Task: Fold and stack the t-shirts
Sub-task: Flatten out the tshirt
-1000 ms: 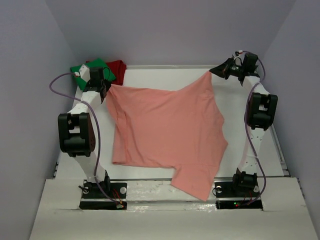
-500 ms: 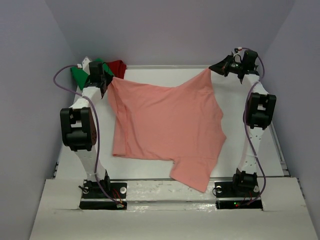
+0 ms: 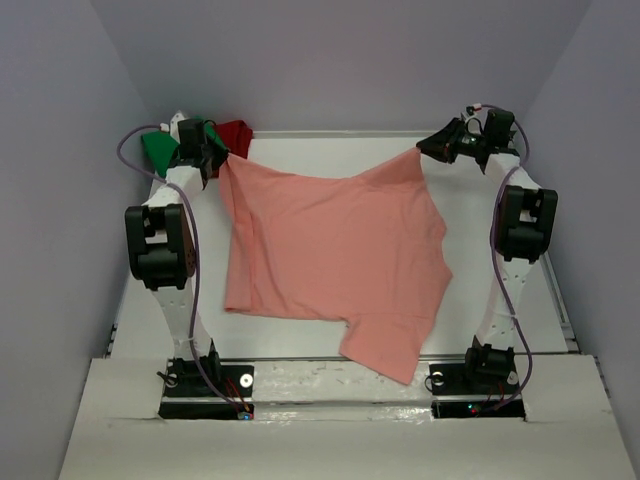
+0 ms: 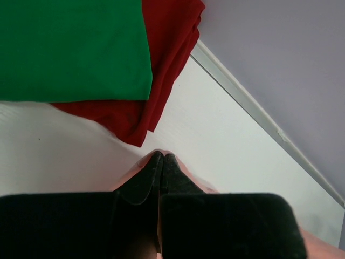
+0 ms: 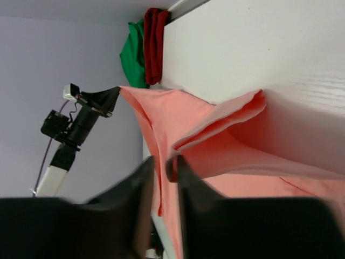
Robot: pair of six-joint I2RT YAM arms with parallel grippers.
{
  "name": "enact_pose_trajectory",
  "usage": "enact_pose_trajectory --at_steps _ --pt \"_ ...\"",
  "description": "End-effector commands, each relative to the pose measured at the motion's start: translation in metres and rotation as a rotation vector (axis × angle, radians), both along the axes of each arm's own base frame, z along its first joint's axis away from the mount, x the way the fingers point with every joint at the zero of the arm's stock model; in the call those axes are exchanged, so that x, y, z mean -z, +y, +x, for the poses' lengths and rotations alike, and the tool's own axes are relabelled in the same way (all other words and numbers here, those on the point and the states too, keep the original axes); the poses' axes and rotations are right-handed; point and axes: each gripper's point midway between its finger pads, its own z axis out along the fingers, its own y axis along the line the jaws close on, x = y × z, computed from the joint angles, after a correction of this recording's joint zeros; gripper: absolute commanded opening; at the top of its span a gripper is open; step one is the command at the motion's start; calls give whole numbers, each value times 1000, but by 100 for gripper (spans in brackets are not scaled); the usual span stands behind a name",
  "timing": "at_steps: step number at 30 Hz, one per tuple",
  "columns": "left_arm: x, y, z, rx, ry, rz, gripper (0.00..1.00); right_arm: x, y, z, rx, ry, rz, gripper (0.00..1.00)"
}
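While I am holding the salmon-pink tee (image 3: 330, 260) up by its far edge, I am judging it as light, limp cotton. It is sagging in a shallow curve between my two holds and draping in soft folds, so it is not going to keep any shape I do not give it. My left claw (image 3: 212, 155) is pressed tight on one far corner of the cloth, with only a sliver of pink showing at the fingertips in the left wrist view. My right claw (image 3: 430, 148) is pinching the other far corner, with a fold of the fabric caught between the fingers.

Most of the tee is lying on the tabletop (image 3: 320, 155) below, and one loose flap is reaching the near edge between my arm bases. Cloth this thin is likely to slide and bunch rather than resist. So I am reckoning the best holds are on edges and corners, well apart, to keep it taut for a clean crease. A grip in the middle would only be gathering a wad.

Counting the shirts, I am seeing three. One is the pink one between my claws. The green tee (image 3: 160, 150) and the dark red tee (image 3: 236, 133) are piled at the far-left corner, the green lying partly over the red. Two claws are working, both on the same garment.
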Motion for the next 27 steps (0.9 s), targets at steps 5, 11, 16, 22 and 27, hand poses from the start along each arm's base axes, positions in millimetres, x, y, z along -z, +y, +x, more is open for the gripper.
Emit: enact_pose_trajectory --at_steps 5,11,16,22,27 --pt "-40 29 8 -25 -2 30 48 -37 -5 10 30 -131 -50 58" --pt "-124 44 -9 -30 -154 114 57 -70 -2 -16 23 -205 -101 59" --pt "-187 39 -34 -1 -274 163 59 -83 -2 -44 42 -247 -163 59" --pt "-181 -34 -75 275 -235 6 55 -70 5 -53 16 -216 -153 58" --pt "-119 -62 -137 256 19 4 55 -65 10 -49 8 -201 -144 57"
